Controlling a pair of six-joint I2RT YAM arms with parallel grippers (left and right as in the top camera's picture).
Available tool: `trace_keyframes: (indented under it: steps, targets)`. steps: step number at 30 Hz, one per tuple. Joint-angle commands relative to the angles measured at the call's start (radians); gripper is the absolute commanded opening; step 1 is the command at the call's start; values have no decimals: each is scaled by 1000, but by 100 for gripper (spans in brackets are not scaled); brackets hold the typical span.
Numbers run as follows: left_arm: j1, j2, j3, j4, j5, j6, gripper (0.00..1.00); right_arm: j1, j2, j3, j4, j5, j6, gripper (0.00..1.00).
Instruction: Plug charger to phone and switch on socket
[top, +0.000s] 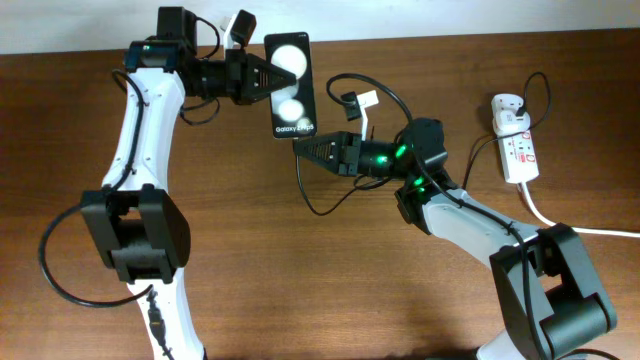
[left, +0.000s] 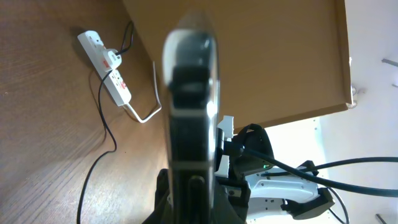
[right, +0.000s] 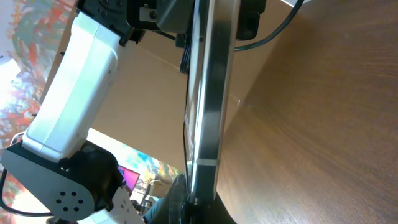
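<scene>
The black phone with "Galaxy" lettering is held off the table at the back, edge-on in the left wrist view and in the right wrist view. My left gripper is shut on the phone's left side. My right gripper is at the phone's lettered end, shut on the charger plug pressed against that end. The thin black charger cable loops across the table to the white adapter on the socket. The socket also shows in the left wrist view. I cannot tell its switch state.
The socket's thick white cord runs off to the right. My small black and white right wrist camera sits near the phone. The left arm and right arm stand over the wooden table.
</scene>
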Motion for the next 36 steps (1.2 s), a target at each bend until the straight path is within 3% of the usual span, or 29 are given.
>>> trace_keyframes:
  steps: [1, 7, 12, 13, 15, 20, 24, 30, 36]
  targets:
    - [-37, -13, 9, -10, 6, 5, 0, -18, 2, 19, 30, 97, 3, 4]
    - [-36, -13, 9, -9, 6, 5, 0, -16, 2, 19, 29, 47, 2, 4]
    - [-19, -13, 9, -9, -10, 5, 0, -17, 2, 19, 18, -50, 1, 18]
    - [-13, -13, 9, -10, -31, 5, 0, -17, 2, 19, 16, -71, -8, 62]
    - [-7, -13, 9, -10, -89, 5, 0, -17, 2, 19, -40, -96, -56, 83]
    - [-7, -13, 9, -97, -454, 5, 0, -17, 2, 19, -363, -89, -254, 99]
    - [-8, -11, -30, -150, -601, 5, 0, -19, 2, 19, -548, 2, -342, 99]
    - [-8, -11, -226, -119, -614, 5, 0, -18, 2, 19, -819, 233, -344, 99]
    - [-8, -11, -434, 44, -615, -6, 0, -18, 2, 19, -868, 305, -424, 99]
